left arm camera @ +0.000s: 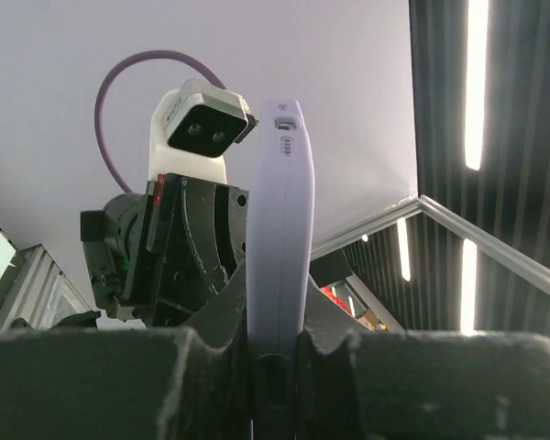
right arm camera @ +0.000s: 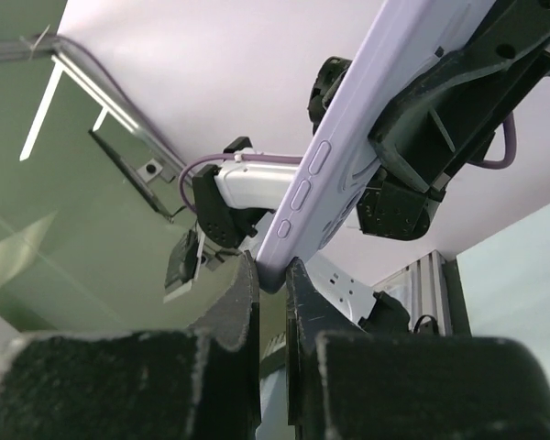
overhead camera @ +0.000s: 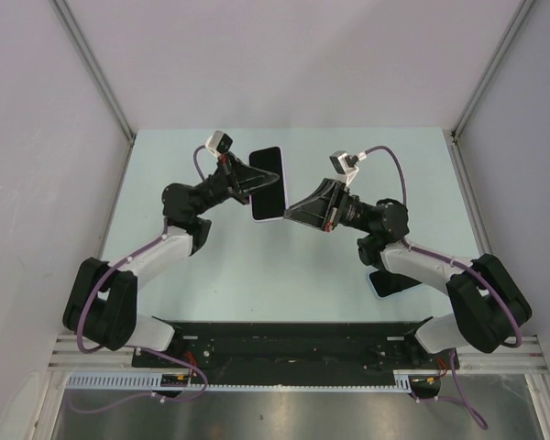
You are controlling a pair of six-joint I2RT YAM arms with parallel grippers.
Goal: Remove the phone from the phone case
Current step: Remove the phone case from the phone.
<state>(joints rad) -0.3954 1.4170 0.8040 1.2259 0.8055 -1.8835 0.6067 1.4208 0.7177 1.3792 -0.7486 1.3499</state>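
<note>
The phone in its lavender case point(overhead camera: 268, 183) is held up in the air above the table's middle, its black screen facing the camera. My left gripper point(overhead camera: 249, 183) is shut on the case's left long edge; the left wrist view shows the case's thin side point(left arm camera: 280, 238) clamped between the jaws of the gripper point(left arm camera: 277, 321). My right gripper point(overhead camera: 289, 209) is shut on the case's lower right corner. In the right wrist view the case point(right arm camera: 348, 174), with its side buttons, runs up and right from the pinching gripper point(right arm camera: 271, 275). The phone sits inside the case.
The pale green table point(overhead camera: 211, 275) has grey walls on three sides. A small flat white-edged object point(overhead camera: 385, 282) lies on the table under my right arm. The black base rail point(overhead camera: 275, 344) runs along the near edge.
</note>
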